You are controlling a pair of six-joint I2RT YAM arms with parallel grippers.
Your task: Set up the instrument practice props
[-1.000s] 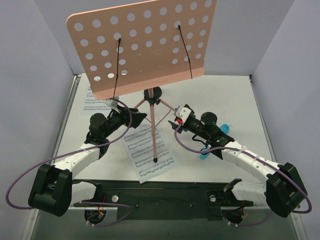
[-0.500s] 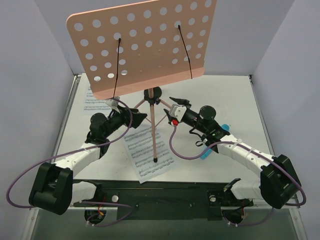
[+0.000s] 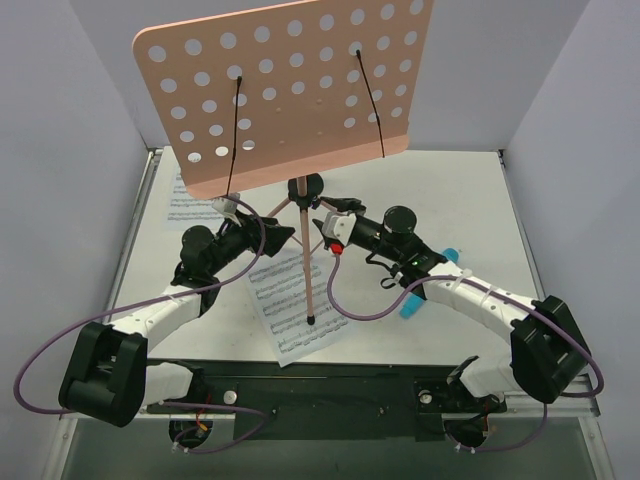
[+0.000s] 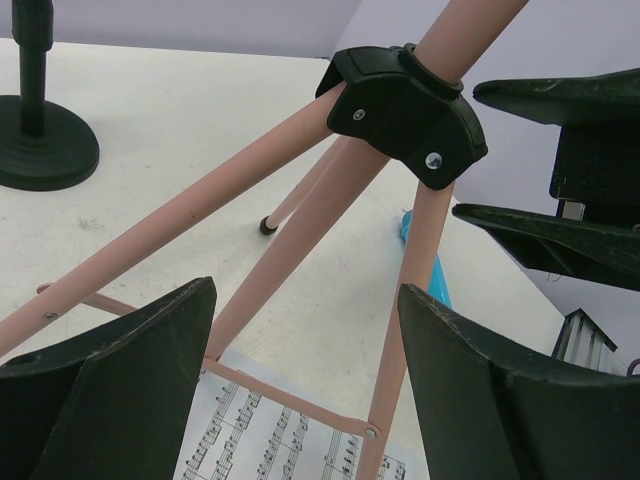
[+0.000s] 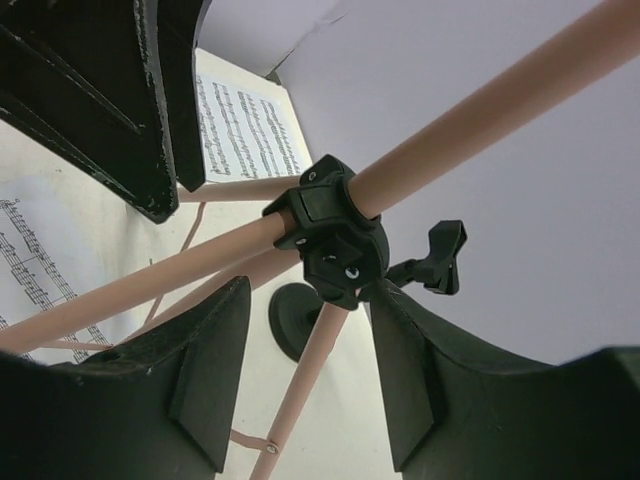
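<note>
White surface (image 3: 450,190), pale walls (image 3: 60,150) on three sides, and the pink tripod (image 3: 308,262) stands right in the middle with its legs spread. Above it, tilted back, hangs the big pink perforated desk (image 3: 290,90), with two black wire page-holders (image 3: 372,100) lying down its face. The desk covers the top of the tripod from above, so how the two join I can't tell.

One sheet-music page (image 3: 300,310) lies flat under the tripod, the near leg's foot resting on it. The second page (image 3: 183,205) lies to the tripod's left, partly hidden by the desk.

Both arms are in at the tripod! The left claw (image 4: 305,390) sits at the tripod's left, jaws wide apart. Legs run up between its fingers (image 4: 100,400) toward the black hub (image 4: 405,110), and nothing is gripped. The right claw (image 5: 305,375) faces it from the tripod's right, jaws roughly half parted on either side of a leg, a gap on both sides, no hold.

A black round-footed post (image 4: 40,150) stands near the tripod. A light blue object (image 3: 408,310) lies to the tripod's right, beside the right arm.
</note>
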